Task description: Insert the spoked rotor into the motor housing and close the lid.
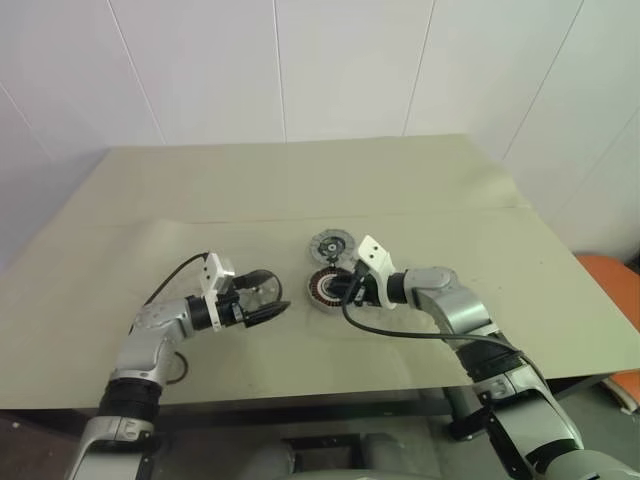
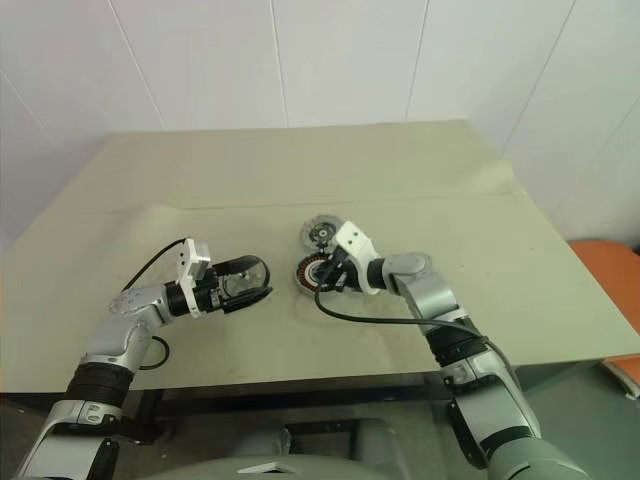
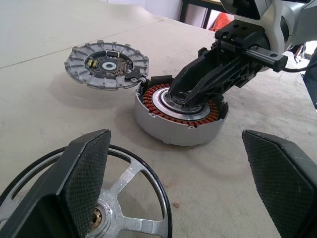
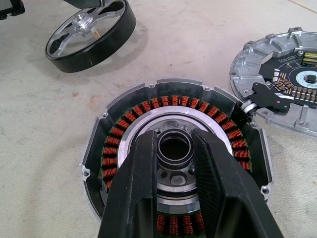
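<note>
Count: 1 spoked rotor (image 4: pixel 99 47), black rim, silver spokes; 1 motor housing (image 3: pixel 173 131), copper windings inside; 1 lid (image 3: pixel 106 64), silvery, circuit board on face. 3 parts total.

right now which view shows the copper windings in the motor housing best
The right wrist view: it looks straight down on the copper windings ringing the motor housing. The left wrist view shows them side-on; both eye views show a small reddish ring.

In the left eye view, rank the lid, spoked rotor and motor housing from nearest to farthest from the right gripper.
1. motor housing: the right gripper is closed on its hub.
2. lid: just behind the housing.
3. spoked rotor: farthest, to the robot's left.
</note>
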Motion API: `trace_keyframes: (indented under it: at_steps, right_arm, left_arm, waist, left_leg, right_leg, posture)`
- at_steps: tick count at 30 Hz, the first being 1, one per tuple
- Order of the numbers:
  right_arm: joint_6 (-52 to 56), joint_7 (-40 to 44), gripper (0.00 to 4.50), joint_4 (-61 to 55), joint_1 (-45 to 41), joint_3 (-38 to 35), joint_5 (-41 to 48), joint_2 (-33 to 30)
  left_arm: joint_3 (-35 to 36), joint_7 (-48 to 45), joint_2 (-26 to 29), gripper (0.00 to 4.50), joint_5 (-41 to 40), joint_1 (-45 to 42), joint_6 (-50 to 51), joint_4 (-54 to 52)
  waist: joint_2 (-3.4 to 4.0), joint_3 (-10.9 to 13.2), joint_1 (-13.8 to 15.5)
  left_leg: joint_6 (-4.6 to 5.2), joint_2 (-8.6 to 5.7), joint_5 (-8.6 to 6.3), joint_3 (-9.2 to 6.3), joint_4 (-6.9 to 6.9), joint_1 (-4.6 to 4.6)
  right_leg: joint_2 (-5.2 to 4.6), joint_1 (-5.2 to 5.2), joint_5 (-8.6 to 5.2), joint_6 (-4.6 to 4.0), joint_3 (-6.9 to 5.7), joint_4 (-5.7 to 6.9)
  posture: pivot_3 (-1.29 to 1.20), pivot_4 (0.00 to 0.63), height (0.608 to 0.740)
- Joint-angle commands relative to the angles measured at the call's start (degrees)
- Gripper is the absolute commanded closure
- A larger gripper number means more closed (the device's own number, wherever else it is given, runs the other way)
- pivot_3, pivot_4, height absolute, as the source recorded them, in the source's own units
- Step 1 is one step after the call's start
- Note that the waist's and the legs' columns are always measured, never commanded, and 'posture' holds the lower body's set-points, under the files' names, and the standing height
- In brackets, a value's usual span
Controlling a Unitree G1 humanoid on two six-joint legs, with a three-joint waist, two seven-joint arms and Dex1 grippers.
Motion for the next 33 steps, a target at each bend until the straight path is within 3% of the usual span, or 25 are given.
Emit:
trace_keyframes:
  at_steps: [1, 10, 15, 22, 26, 29, 33]
  right_arm:
    - [1.49, 0.02, 3.82, 1.69, 0.99, 1.07, -0.81, -0.02]
    - [1.48, 0.21, 3.82, 1.73, 0.99, 1.16, -0.70, 0.15]
    - [3.59, 1.95, 2.17, -0.52, 1.45, 1.05, 0.63, -0.48]
    - [9.47, 3.57, 2.17, -5.75, -1.31, -10.44, 14.32, 3.63]
    - [5.26, -1.14, 2.17, -2.12, -2.10, -10.41, 11.09, 4.37]
    - [0.72, -3.98, 2.77, 1.18, -1.95, -8.05, 6.66, 3.93]
    - [-4.61, -5.67, 4.15, 4.50, -1.49, -3.89, 0.55, 2.78]
  left_arm:
    - [0.14, -0.24, 0.37, 0.00, 0.37, -1.09, -1.29, -0.74]
    - [0.34, -0.16, 0.40, 0.00, 0.47, -1.13, -1.48, -0.57]
    - [0.33, -0.10, 0.40, 0.00, 0.49, -1.20, -1.43, -0.62]
    - [-0.08, -0.14, 0.05, 0.00, 0.61, -1.64, -1.36, -0.57]
    - [-0.13, -0.25, -0.12, 0.00, 0.79, -1.67, -1.61, -0.25]
    - [-0.11, -0.25, -0.26, 0.00, 0.97, -1.58, -1.80, -0.08]
    - [-0.01, -0.21, -0.35, 0.00, 1.01, -1.38, -1.93, -0.07]
  waist:
    - [0.00, 0.00, -0.01]
    - [0.00, 0.00, -0.02]
    - [0.00, 0.00, -0.02]
    - [0.06, 0.04, -0.08]
    - [0.07, 0.05, -0.04]
    - [0.06, 0.05, -0.03]
    - [0.07, 0.05, -0.06]
  left_leg:
    - [0.00, 0.00, 0.00, 0.00, 0.00, 0.00]
    - [0.00, 0.00, 0.00, 0.00, 0.00, 0.01]
    - [0.00, 0.00, 0.00, 0.00, 0.00, 0.01]
    - [0.00, 0.00, 0.00, -0.01, 0.02, -0.10]
    - [0.00, 0.00, 0.00, -0.01, 0.01, -0.11]
    - [0.00, 0.00, 0.00, -0.01, 0.01, -0.10]
    - [0.00, -0.01, 0.00, 0.00, 0.00, -0.11]
  right_leg:
    - [0.00, 0.00, 0.00, 0.00, 0.00, 0.00]
    - [0.00, 0.00, 0.00, 0.00, 0.00, 0.00]
    - [0.00, 0.01, 0.00, 0.00, 0.00, 0.00]
    - [0.00, -0.10, 0.01, 0.00, 0.00, 0.00]
    - [0.00, -0.13, 0.01, 0.00, 0.00, 0.01]
    - [0.00, -0.12, 0.01, 0.00, 0.00, 0.00]
    - [0.00, -0.13, 0.01, 0.00, 0.01, 0.00]
  posture:
    - [0.00, 0.000, 0.740]
    - [0.00, 0.000, 0.740]
    - [0.00, 0.000, 0.740]
    - [0.00, 0.000, 0.740]
    - [0.00, 0.000, 0.740]
    - [0.00, 0.000, 0.740]
    - [0.00, 0.000, 0.740]
